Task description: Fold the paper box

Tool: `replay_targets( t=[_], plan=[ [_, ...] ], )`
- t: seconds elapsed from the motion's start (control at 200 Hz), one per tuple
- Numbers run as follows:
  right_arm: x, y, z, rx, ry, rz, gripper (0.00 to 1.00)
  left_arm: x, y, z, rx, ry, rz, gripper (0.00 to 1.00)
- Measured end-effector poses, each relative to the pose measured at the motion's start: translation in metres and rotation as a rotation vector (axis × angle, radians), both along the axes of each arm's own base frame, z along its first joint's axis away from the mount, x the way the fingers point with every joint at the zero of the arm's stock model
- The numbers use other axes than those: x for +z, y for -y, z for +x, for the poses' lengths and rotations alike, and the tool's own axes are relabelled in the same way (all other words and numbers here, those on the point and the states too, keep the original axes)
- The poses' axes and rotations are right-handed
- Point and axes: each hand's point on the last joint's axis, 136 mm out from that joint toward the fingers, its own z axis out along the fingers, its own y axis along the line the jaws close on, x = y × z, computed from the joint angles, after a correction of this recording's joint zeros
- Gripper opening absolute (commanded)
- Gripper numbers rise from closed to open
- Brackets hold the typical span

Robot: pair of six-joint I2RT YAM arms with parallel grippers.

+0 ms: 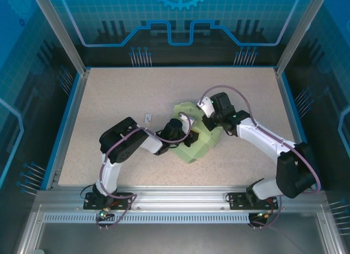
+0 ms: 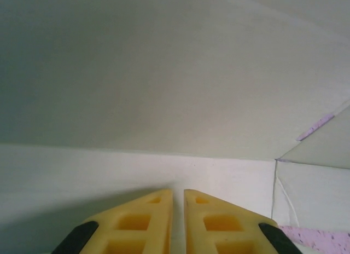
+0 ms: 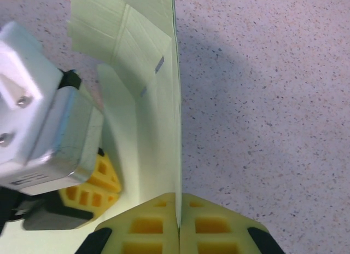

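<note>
Arms: two, mounted at the near edge of the desk (image 1: 126, 90), both reaching towards its middle
Hands: two, each with a pair of yellow fingers
Paper box (image 1: 191, 151): one, pale mint-green card with creased panels, partly folded
Tag (image 1: 147, 117): one, small and white, flat on the desk to the left of the box and apart from it
Box position: near the middle of the speckled desk, between the two hands
Right hand (image 3: 178, 197): closed on the edge of an upright panel, and the card rises straight from between the fingertips, with bare desk to its right
Left hand (image 2: 178, 192): low over the pale card, fingers drawn nearly together with a thin slit between them; I cannot tell whether card is pinched there
Left hand and wall: just beside the upright panel, on the side away from the bare desk
</note>
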Motion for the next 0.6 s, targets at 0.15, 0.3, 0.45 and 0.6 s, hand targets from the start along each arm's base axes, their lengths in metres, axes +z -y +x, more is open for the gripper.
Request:
replay_targets(
  t=[0.15,0.3,0.45,0.6],
  plan=[
    [-0.004,-0.010,-0.010,-0.011,-0.036,0.057,0.00,0.000,0.000,0.003,0.014,0.029,-0.016,0.14],
    [-0.010,-0.023,-0.020,-0.022,-0.074,0.101,0.00,0.000,-0.002,0.004,0.027,0.044,-0.021,0.14],
    [-0.013,-0.028,-0.019,-0.063,-0.100,0.143,0.00,0.000,-0.006,0.005,0.044,0.060,-0.024,0.14],
    [-0.014,-0.028,-0.018,-0.093,-0.112,0.168,0.00,0.000,-0.009,0.005,0.053,0.074,-0.022,0.15]
  ],
)
